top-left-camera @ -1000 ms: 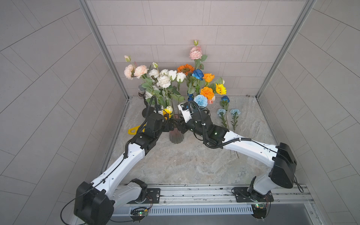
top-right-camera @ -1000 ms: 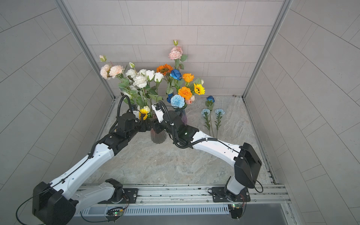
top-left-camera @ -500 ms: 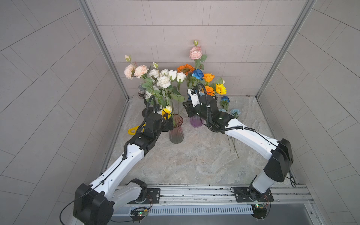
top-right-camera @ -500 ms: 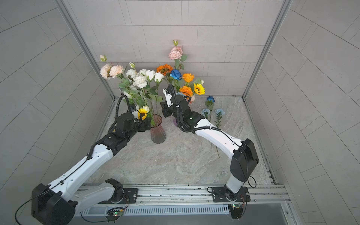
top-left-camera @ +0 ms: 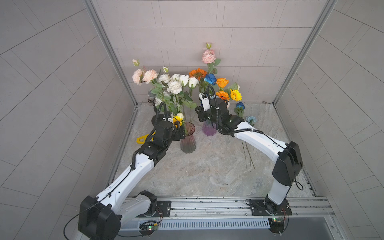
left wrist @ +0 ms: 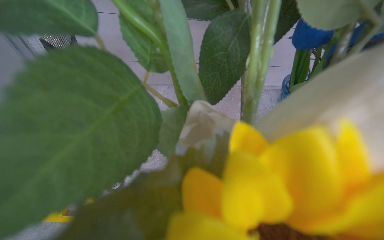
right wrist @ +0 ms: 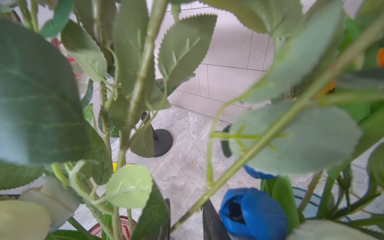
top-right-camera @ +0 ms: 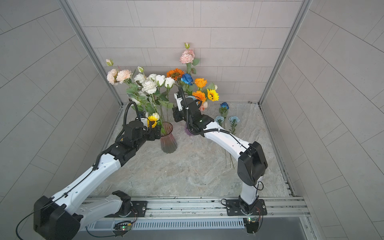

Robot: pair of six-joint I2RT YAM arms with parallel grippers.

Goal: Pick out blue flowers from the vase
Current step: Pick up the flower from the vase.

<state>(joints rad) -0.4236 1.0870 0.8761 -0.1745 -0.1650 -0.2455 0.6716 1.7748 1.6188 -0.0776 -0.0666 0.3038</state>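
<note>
A purple vase (top-left-camera: pixel 208 129) holds orange and yellow blooms and a deep-blue rose (top-left-camera: pixel 210 79). My right gripper (right wrist: pixel 186 208) reaches in among its stems. The dark fingers (right wrist: pixel 212 222) flank one thin green stem with a gap left; that stem's bloom is out of the wrist view. Deep-blue tulip buds (right wrist: pixel 253 212) sit just beside the fingers. Another blue rose (top-left-camera: pixel 240 105) and pale-blue carnations (top-left-camera: pixel 251 119) lie on the table at the right. My left gripper (top-left-camera: pixel 181 133) rests by the rim of the reddish vase (top-left-camera: pixel 188 138). Leaves and a sunflower (left wrist: pixel 280 182) hide its fingers.
The reddish vase holds white and pink blooms (top-left-camera: pixel 174 85). A black stand with a round base (right wrist: pixel 162 143) and a yellow object (top-left-camera: pixel 143 138) sit at the back left. Tiled walls close in the back and both sides.
My right arm has swung from beside the reddish vase up and back into the purple vase's bouquet, and its jaws have narrowed. The left arm has stayed put.
</note>
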